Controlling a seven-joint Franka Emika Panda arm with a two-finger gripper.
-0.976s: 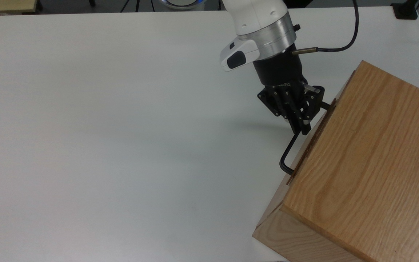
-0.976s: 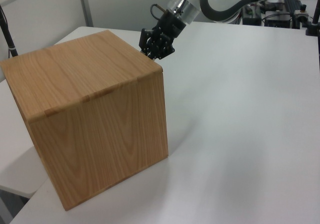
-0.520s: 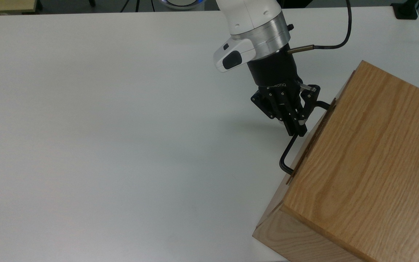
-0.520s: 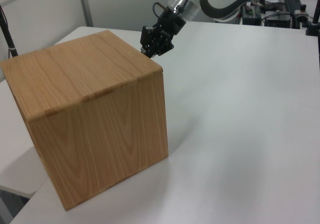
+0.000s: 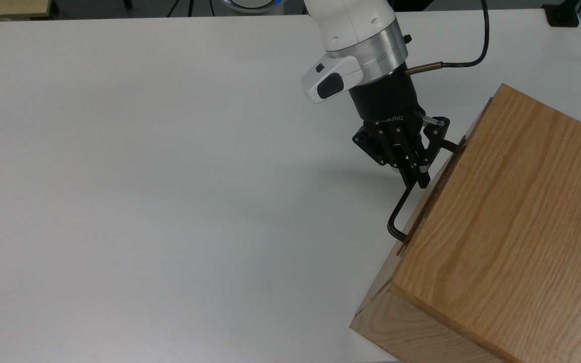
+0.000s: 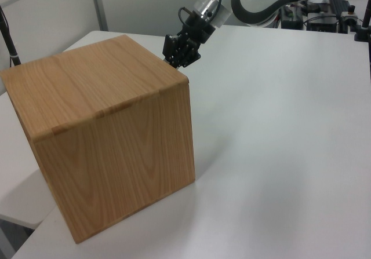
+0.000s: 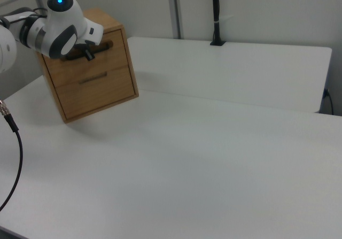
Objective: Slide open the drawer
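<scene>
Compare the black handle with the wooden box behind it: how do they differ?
The handle is a thin, bent black bar; the box is broad, grained light oak. The handle juts from the front; the box sits on the table. The hand is at the handle, not on the box's top.

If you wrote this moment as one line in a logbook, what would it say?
gripper: at drawer handle | drawer: not visibly pulled out | box: on white table | step: pull pending
</scene>
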